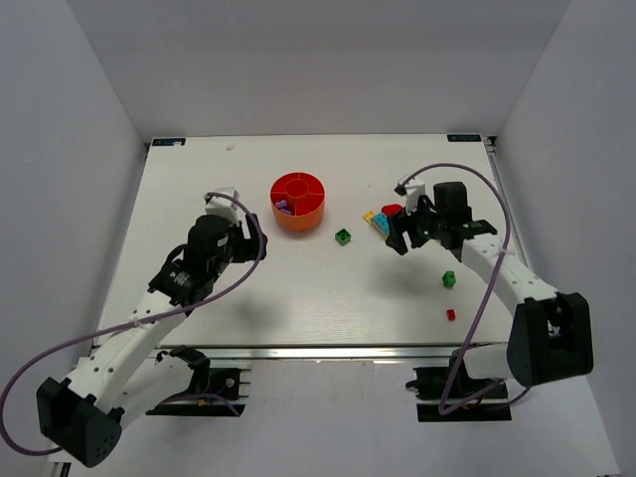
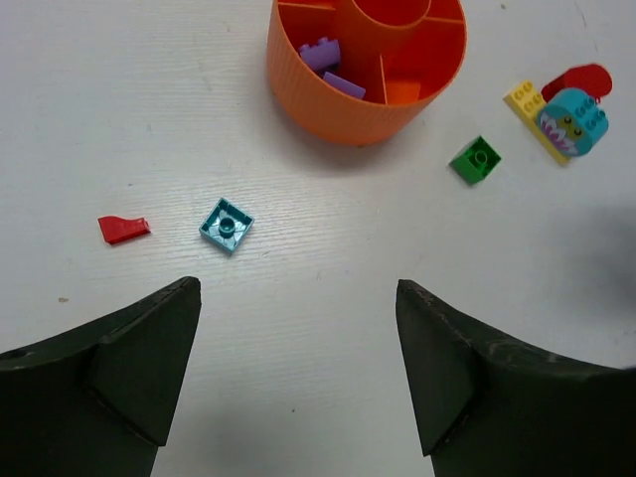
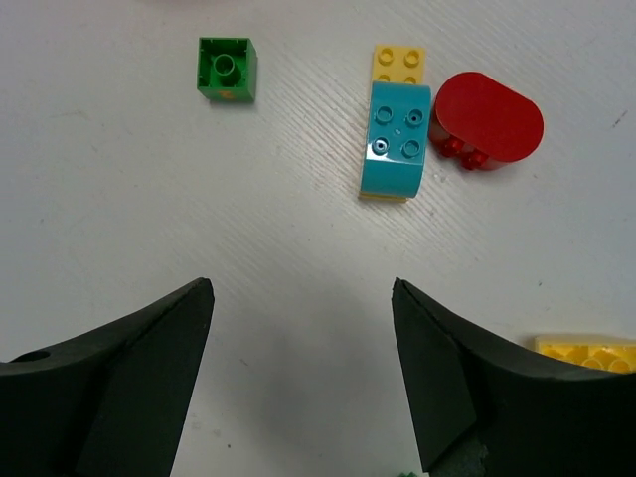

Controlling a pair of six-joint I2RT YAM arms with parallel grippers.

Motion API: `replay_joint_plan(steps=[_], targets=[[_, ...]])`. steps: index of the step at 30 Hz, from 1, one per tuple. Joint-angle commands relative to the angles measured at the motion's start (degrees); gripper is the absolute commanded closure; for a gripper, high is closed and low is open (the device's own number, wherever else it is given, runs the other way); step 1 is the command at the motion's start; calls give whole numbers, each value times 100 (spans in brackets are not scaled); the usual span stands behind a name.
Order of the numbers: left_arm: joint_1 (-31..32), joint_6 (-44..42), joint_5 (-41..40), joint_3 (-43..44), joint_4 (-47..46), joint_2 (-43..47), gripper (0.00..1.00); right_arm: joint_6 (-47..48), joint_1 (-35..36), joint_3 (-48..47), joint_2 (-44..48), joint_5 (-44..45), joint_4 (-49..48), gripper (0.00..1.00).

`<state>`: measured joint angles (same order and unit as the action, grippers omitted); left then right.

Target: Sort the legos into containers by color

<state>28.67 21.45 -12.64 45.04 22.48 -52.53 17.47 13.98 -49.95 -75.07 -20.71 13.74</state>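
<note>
With left gripper (image 2: 298, 290) and right gripper (image 3: 301, 288) both spread empty, the right should centre on the cyan brick (image 3: 396, 141) upper right before pinching

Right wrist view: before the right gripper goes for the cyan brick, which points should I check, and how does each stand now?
1. Right gripper open, with nothing between its fingers: ok.
2. Cyan brick centred ahead of the gap: not ok, it lies off to the right side of the view.
3. Cyan brick loose on its own: not ok, it sits on a yellow brick, and a red piece is close against it.
4. Free wedge in the bowl: ok, the purple bricks occupy one wedge and the next looks empty.
5. Left gripper away from the bowl: ok, open and apart from it.
</note>
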Motion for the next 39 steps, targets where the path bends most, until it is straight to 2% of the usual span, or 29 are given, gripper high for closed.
replay_joint_plan(steps=[1,5,8,19,26,32,33,34,37,39], targets=[[-10,-694,298,-459,-375,453,11,405,17,-881,-690,-47,207,24],[-10,-826,472,-680,-464,639,11,520,26,-1480,-1578,67,533,29],[-10,-880,570,-680,-420,735,11,529,44,-1649,-1992,269,472,29],[-10,-888,587,-733,-393,973,10,529,87,-2079,-2767,269,507,27],[-10,-880,553,-751,-393,982,10,485,158,-2571,-3277,401,569,32],[-10,-888,640,-777,-437,1008,10,441,228,-2774,-3488,489,639,44],[-10,-880,675,-786,-446,999,10,432,228,-2774,-3488,498,639,47],[-10,-897,719,-786,-490,999,10,424,246,-2774,-3497,506,630,55],[-10,-941,1219,-856,-735,1034,10,423,228,-2722,-3375,489,587,72],[-10,-941,2129,-996,-1025,1052,10,423,211,-2634,-3060,436,534,77]])
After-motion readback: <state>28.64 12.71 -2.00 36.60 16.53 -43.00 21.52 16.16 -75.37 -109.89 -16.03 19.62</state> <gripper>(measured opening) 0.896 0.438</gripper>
